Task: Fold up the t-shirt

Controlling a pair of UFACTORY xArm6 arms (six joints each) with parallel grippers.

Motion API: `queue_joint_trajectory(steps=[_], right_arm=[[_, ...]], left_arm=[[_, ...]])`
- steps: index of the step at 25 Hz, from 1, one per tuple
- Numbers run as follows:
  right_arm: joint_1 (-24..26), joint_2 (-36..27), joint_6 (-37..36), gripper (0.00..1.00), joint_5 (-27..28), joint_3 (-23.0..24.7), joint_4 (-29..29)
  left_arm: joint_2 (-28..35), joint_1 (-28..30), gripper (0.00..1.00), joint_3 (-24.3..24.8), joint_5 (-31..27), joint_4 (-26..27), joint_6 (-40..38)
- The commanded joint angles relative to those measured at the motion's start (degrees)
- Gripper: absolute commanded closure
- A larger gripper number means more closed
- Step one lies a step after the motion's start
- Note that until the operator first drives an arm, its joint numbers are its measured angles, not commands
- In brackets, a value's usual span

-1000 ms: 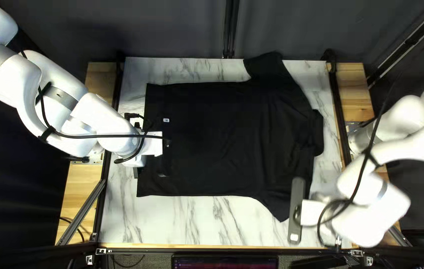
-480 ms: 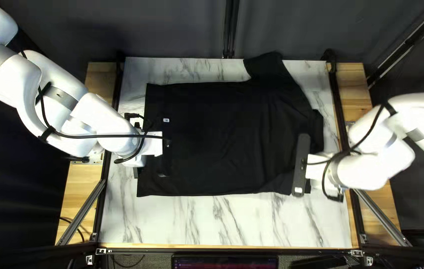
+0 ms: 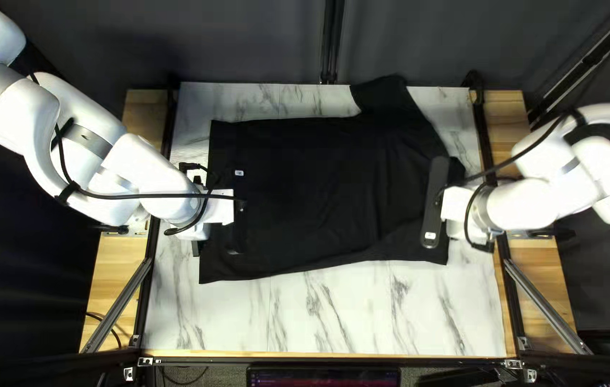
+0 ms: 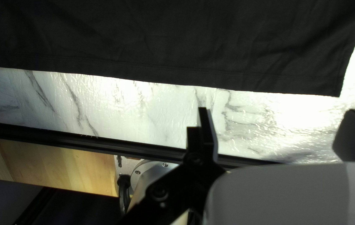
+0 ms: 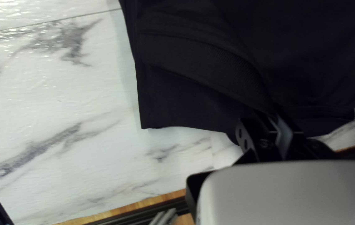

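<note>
1. T-shirt, count one, black: lies spread across the middle of the table, its hem toward the left arm.
2. Sleeves: one seen sticking out toward the far edge. One small white mark near the hem end.
3. Arms: two, one per side; each carries one gripper.
4. Left gripper: two fingers, released and wide apart, with no cloth between them. In its wrist view the hem runs ahead of them, apart, with two hem corners visible.
5. Right gripper, on the right arm: two fingers, clenched together, grasping the shirt's cloth; folds converge at the tips. One ribbed band runs up to them.
6. Surroundings: one dark curtain behind the far edge, one screen beyond the near edge.
</note>
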State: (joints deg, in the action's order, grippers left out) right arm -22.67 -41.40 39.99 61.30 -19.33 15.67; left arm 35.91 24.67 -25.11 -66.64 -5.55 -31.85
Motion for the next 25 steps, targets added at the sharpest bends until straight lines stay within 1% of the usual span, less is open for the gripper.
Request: queue_joint_trajectory(steps=[1,4,6,10,13,17,18,22,25], right_arm=[[1.2,-0.7,-1.8,1.0,0.9,-0.8,0.4],[1.9,-1.0,-2.8,1.0,1.8,-1.5,0.7],[2.2,0.2,-3.4,1.0,1.9,-3.1,1.1],[0.9,3.5,-3.0,1.0,2.3,-6.6,2.1],[0.5,4.4,-3.2,1.0,3.5,-8.1,2.6],[3.1,2.0,-5.3,1.0,4.1,-6.1,2.7],[4.7,1.0,-6.4,1.0,3.5,-5.0,2.6],[8.1,0.0,-8.0,1.0,2.3,-3.2,2.7],[12.4,-1.2,-10.6,1.0,0.6,-1.0,2.9]], left_arm=[[0.0,0.0,0.0,0.0,0.0,0.0,0.0],[0.0,0.0,0.0,0.0,0.0,0.0,0.0],[0.0,0.0,0.0,0.0,0.0,0.0,0.0],[0.0,0.0,0.0,0.0,0.0,0.0,0.0],[0.0,0.0,0.0,0.0,0.0,0.0,0.0],[0.0,0.0,0.0,0.0,0.0,0.0,0.0],[0.0,0.0,0.0,0.0,0.0,0.0,0.0],[0.0,0.0,0.0,0.0,0.0,0.0,0.0],[0.0,0.0,0.0,0.0,0.0,0.0,0.0]])
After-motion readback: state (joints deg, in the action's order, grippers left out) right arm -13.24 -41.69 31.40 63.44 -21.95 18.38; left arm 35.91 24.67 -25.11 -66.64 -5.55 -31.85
